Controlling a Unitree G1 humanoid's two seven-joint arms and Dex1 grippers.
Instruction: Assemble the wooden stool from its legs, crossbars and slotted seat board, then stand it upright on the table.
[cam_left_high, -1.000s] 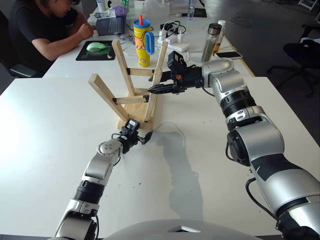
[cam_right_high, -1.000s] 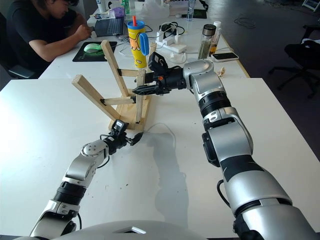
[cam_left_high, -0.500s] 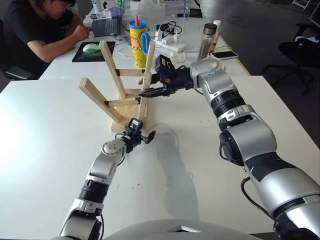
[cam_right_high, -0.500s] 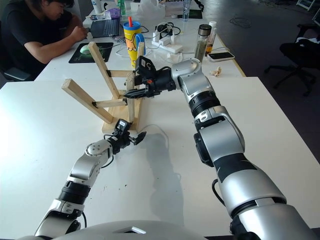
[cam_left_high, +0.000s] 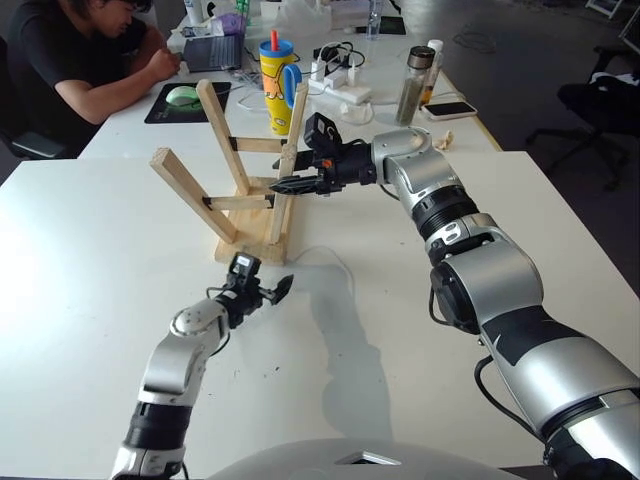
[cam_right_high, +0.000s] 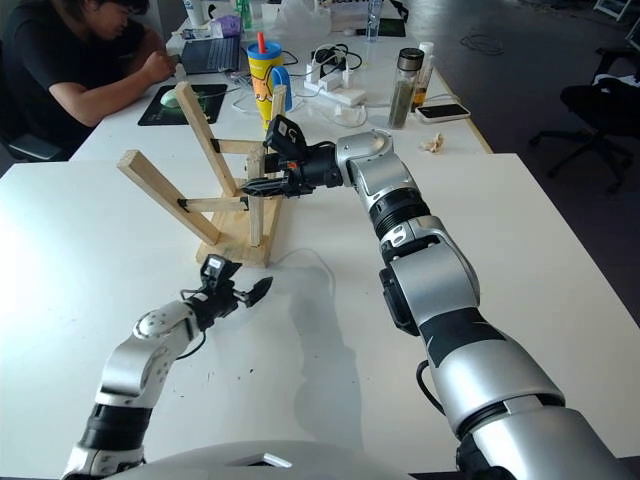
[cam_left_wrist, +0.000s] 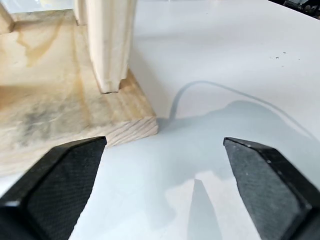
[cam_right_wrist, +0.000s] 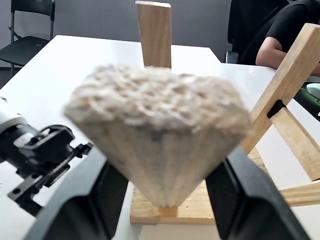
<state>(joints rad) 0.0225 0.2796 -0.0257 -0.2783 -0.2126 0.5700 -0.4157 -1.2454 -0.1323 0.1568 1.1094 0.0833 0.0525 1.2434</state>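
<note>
Lying upside down on the white table (cam_left_high: 100, 260), the pale wooden stool (cam_left_high: 245, 190) rests on its slotted seat board (cam_left_high: 248, 243), legs pointing up. The right pincer (cam_left_high: 283, 186) clamps one upright leg (cam_left_high: 291, 130) partway up, while the left pincer (cam_left_high: 272, 291), spread wide, hovers just off the board's near corner.

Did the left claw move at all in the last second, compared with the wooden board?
Yes. The left gripper has drawn back toward the robot, off the near edge of the seat board, and is now open just short of it.
</note>
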